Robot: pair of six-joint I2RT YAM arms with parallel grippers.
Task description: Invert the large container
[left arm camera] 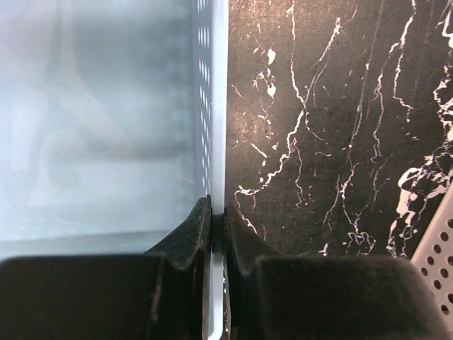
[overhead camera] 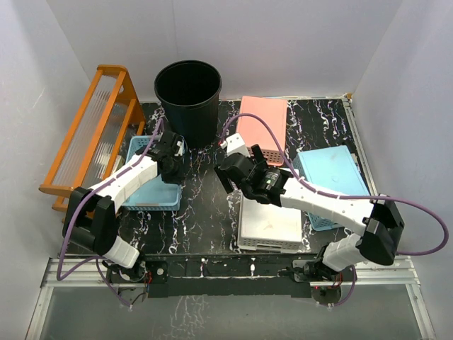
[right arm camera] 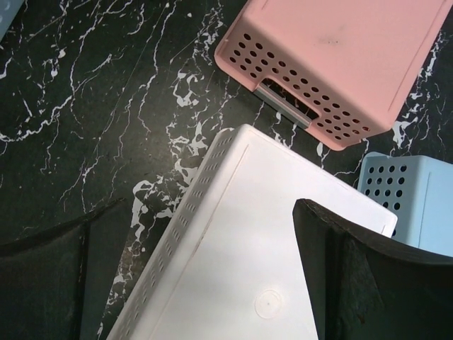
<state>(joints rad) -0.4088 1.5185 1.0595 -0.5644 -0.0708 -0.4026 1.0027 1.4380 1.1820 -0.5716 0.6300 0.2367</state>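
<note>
A tall round black bin (overhead camera: 187,95) stands upright with its mouth up at the back of the table; neither wrist view shows it. My left gripper (overhead camera: 173,151) is just in front of the bin. It is shut on the right wall of the large container, a light blue lattice basket (overhead camera: 152,185). In the left wrist view the fingertips (left arm camera: 201,225) pinch that thin wall (left arm camera: 216,142). My right gripper (overhead camera: 230,174) is open and empty. It hovers over the far end of an upturned white basket (right arm camera: 233,269), right of the bin.
An orange slatted rack (overhead camera: 92,134) stands at the far left. An upturned pink basket (overhead camera: 262,124) lies right of the bin, and also shows in the right wrist view (right arm camera: 333,57). An upturned blue basket (overhead camera: 329,180) lies at the right. The white basket (overhead camera: 269,225) is front centre.
</note>
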